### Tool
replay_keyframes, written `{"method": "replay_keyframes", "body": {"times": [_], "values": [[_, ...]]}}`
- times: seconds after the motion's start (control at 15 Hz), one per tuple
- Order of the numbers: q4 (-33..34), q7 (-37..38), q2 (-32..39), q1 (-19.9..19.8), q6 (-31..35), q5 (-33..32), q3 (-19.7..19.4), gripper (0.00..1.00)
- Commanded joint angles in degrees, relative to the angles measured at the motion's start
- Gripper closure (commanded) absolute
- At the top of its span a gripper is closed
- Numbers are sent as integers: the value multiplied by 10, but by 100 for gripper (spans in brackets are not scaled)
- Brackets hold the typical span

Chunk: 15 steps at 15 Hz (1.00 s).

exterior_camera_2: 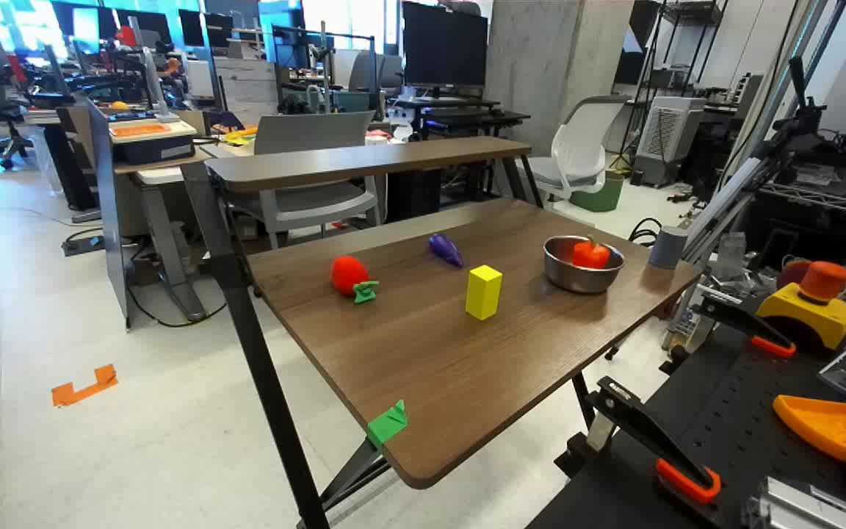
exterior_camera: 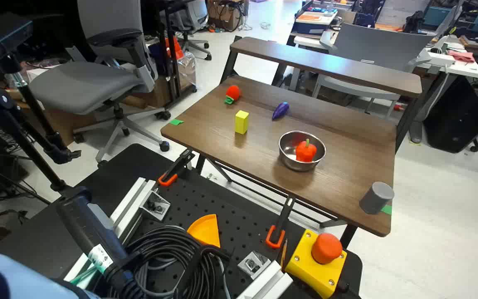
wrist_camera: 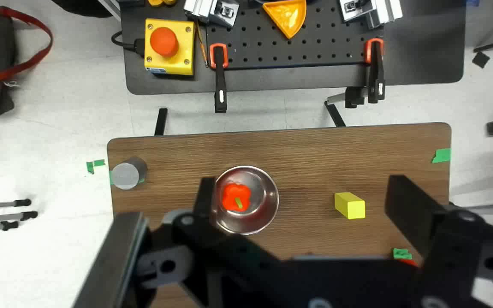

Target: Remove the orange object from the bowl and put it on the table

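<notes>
Black tool (wrist_camera: 300, 197), 2 blocky fingers (wrist_camera: 411, 214), apparently screws (wrist_camera: 187, 220)

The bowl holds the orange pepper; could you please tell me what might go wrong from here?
The orange pepper sits close to one side of the bowl, so the open gripper might bump the bowl and tip it. The orange pepper's lobed shape could make for an uneven grip, letting it slip. The yellow block stands on end, so a low swing across the table might topple it.
</notes>
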Motion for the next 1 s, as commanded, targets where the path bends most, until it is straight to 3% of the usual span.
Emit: {"method": "replay_keyframes", "body": {"times": [0.0,0.47,0.93], "values": [[1,-1,1,-6,-1,1,5,0],[-8,-14,33,-5,41,19,0,0],[-54,9,134,-5,223,34,12,0]]}}
